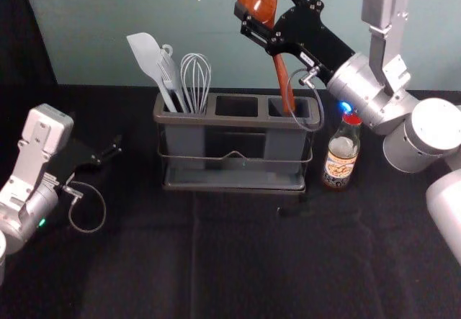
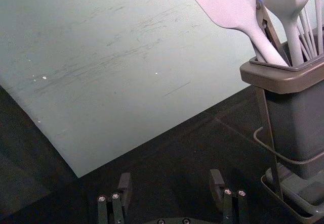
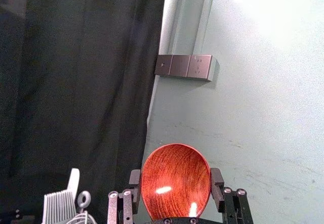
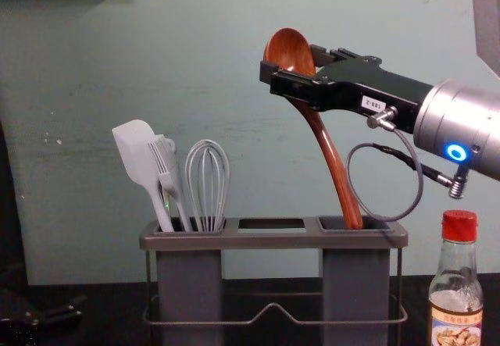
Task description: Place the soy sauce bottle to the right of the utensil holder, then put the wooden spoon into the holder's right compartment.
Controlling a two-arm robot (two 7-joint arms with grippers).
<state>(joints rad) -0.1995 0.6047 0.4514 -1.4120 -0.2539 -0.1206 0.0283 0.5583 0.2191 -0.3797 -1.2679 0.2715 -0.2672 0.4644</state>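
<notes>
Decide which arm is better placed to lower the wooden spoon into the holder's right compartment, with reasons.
Right, probably: the right gripper holds the spoon, handle end at that compartment. The left gripper is empty, left of the holder.

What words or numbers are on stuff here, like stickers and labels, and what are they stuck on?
No text is clear enough to quote.
Soy sauce bottle: its label has printed writing, too small to read.
Right tool: its white sticker has small dark marks, too small to read surely.
</notes>
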